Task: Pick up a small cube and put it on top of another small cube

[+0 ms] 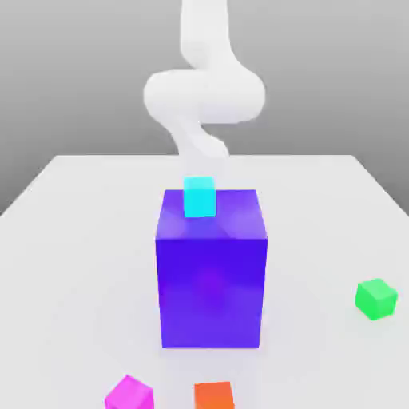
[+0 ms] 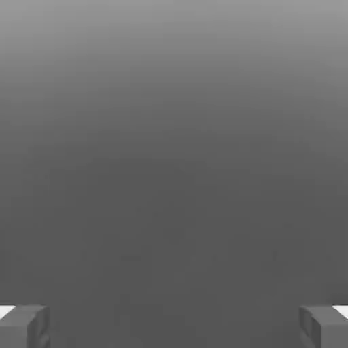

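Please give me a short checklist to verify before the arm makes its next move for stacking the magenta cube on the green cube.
1. Gripper open: ok, its fingers stand wide apart.
2. Nothing held between the fingers: ok.
3. Magenta cube free to be picked: ok, it stands apart from the orange cube.
4. Top of the green cube free: ok, nothing lies on it.
5. Gripper above the magenta cube: not ok, the arm is behind the big purple-blue block.
6. Magenta cube fully visible: not ok, the exterior view's lower edge cuts it.
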